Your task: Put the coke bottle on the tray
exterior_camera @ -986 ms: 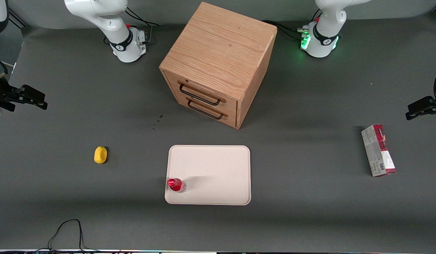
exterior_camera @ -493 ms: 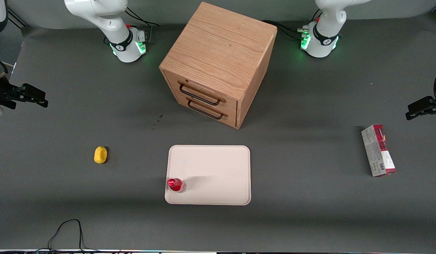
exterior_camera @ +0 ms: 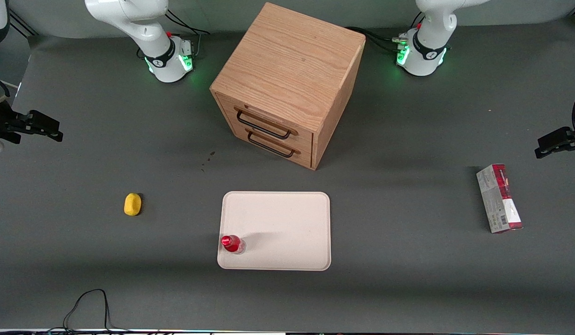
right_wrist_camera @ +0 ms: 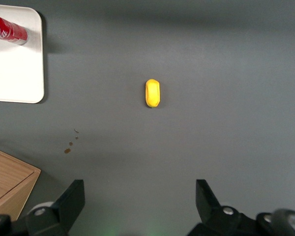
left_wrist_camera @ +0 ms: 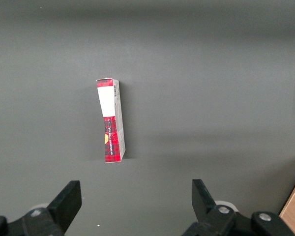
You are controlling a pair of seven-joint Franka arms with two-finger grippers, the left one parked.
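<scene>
we are seeing the coke bottle [exterior_camera: 232, 244] standing upright on the tray [exterior_camera: 287, 223], tucked into the tray corner that is nearer the front camera and toward the working arm's end of the table. the tray is lying flat on the grey table [exterior_camera: 408, 279], in front of the wooden drawer cabinet [exterior_camera: 287, 83], whose two drawers are sitting shut with their dark handles facing the tray.

we are holding our gripper [right_wrist_camera: 137, 204] high above the table at the working arm's end, well apart from the bottle and the tray. its fingers [right_wrist_camera: 71, 199] are standing spread wide with nothing between them, and the table surface is showing through the gap.

below the gripper, a small yellow object [exterior_camera: 132, 204] is resting on the table, well apart from the tray and toward the working arm's end. a few small brown specks [right_wrist_camera: 69, 147] are marking the table between the cabinet and the yellow object. a red-and-grey carton [exterior_camera: 499, 198] is lying flat toward the parked arm's end of the table.
</scene>
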